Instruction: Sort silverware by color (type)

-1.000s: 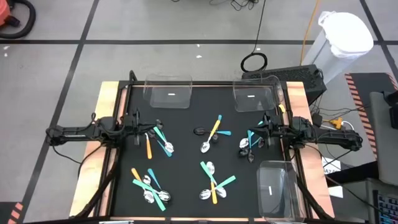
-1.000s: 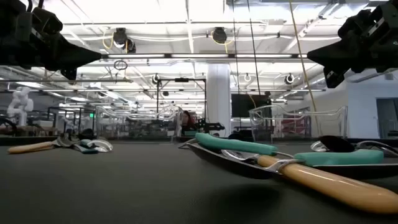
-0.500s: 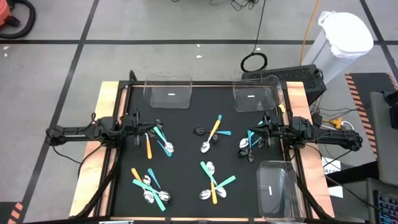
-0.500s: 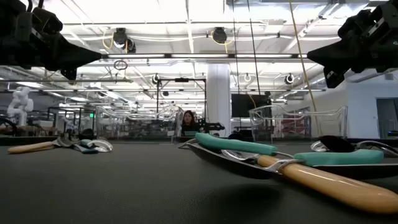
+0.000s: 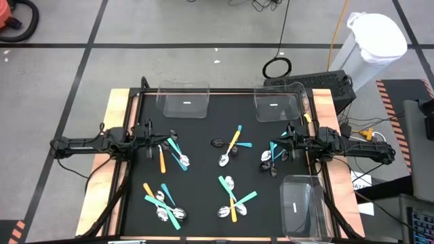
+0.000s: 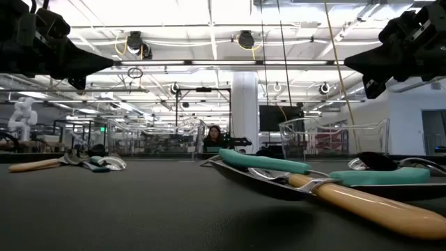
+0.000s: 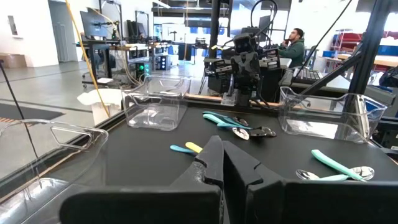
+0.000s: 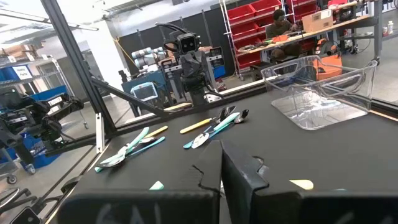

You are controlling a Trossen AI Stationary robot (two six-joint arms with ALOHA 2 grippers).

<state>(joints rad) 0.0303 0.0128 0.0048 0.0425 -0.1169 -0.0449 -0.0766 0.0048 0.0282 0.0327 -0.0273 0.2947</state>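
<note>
High view: left gripper, fingers pressed together, sits just beside an orange-handled spoon lying lengthwise front-to-back, while right gripper, likewise closed, is nearest the teal-handled spoons; all silverware rests scattered on the table.

Low view: the orange-handled steel spoon runs off the frame at four o'clock. Overhead, the clear plastic bin is clipped at five o'clock, and the teal and orange spoon heaps are too small to count.
</note>
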